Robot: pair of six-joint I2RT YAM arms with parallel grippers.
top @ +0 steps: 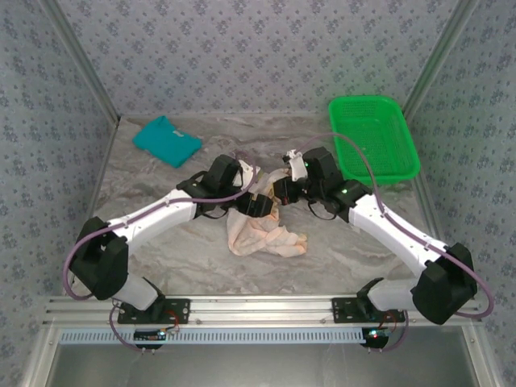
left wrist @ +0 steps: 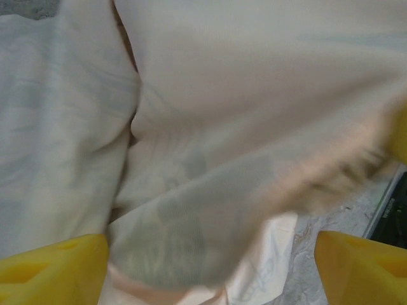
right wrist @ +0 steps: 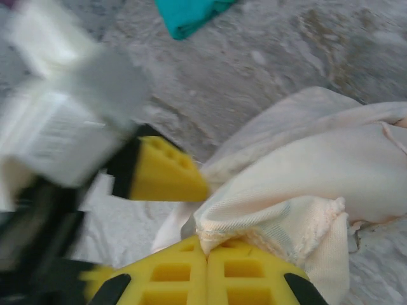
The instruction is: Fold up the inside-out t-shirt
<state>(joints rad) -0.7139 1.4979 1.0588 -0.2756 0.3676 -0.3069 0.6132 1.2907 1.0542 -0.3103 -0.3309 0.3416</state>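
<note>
At the worktop's (top: 339, 250) middle, the right hand (right wrist: 206, 257) is clamped on a hem of the shirt (right wrist: 305, 171). The left hand (left wrist: 210, 267) gapes wide, cloth draped between its fingers (left wrist: 51, 264), gripping nothing. That thin pinch may slip on lifting, and the hands, close together, may collide. The right wrist view shows the pinch; the top view shows the shirt crumpled in a heap.
</note>
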